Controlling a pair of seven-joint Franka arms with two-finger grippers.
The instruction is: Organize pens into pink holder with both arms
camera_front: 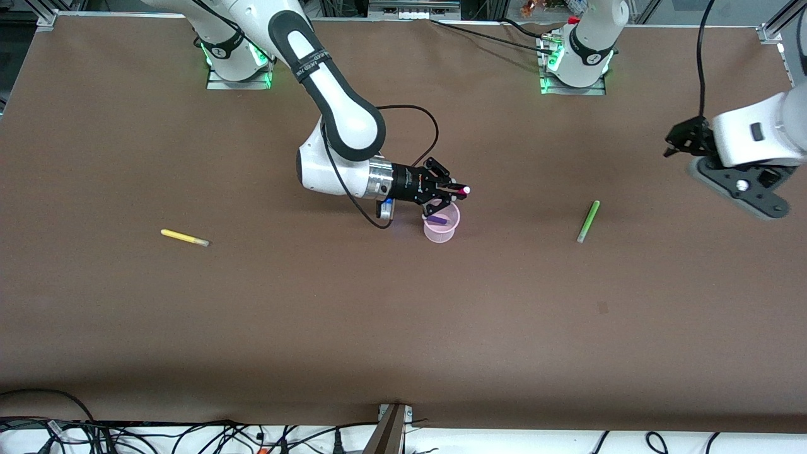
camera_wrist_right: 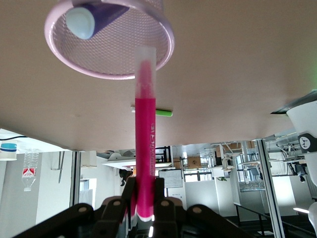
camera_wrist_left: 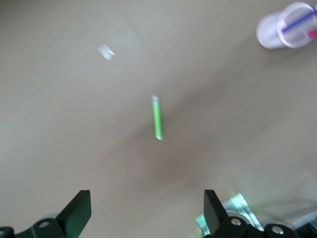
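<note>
My right gripper [camera_front: 455,191] is shut on the magenta pen [camera_front: 462,190] and holds it sideways just above the pink holder [camera_front: 441,232]. In the right wrist view the magenta pen [camera_wrist_right: 144,134] points at the holder's rim [camera_wrist_right: 167,47] from between the shut fingers of my right gripper [camera_wrist_right: 144,198]. The dark purple pen [camera_front: 437,221] lies inside the holder and shows in the right wrist view [camera_wrist_right: 96,15]. The green pen [camera_front: 588,221] lies toward the left arm's end, the yellow pen [camera_front: 184,238] toward the right arm's end. My left gripper [camera_front: 682,140] is open and empty, high above the table near the green pen [camera_wrist_left: 157,117].
The brown table [camera_front: 403,328] is bare apart from the pens and holder. The holder also shows in the left wrist view [camera_wrist_left: 289,25]. Both arm bases [camera_front: 238,60] stand along the table's edge farthest from the front camera. Cables hang along the nearest edge.
</note>
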